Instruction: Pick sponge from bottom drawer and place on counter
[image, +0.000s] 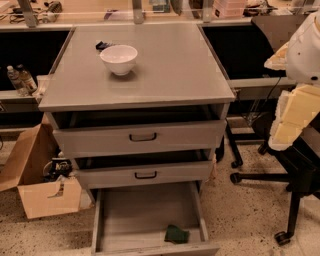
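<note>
The dark green sponge (176, 234) lies on the grey floor of the bottom drawer (125, 215), near its front right corner. The bottom drawer is pulled out wide. The counter (170, 70) is the flat grey top of the cabinet. My gripper is in view. It and a white rounded part of my arm (306, 50) show at the right edge, level with the counter and well away from the sponge.
A white bowl (119, 59) stands on the counter's back left, with a small black-and-blue object (102, 45) behind it. The two upper drawers with black handles (142, 136) are slightly open. A cardboard box (37, 175) sits on the floor at left, and a black chair base (280, 177) at right.
</note>
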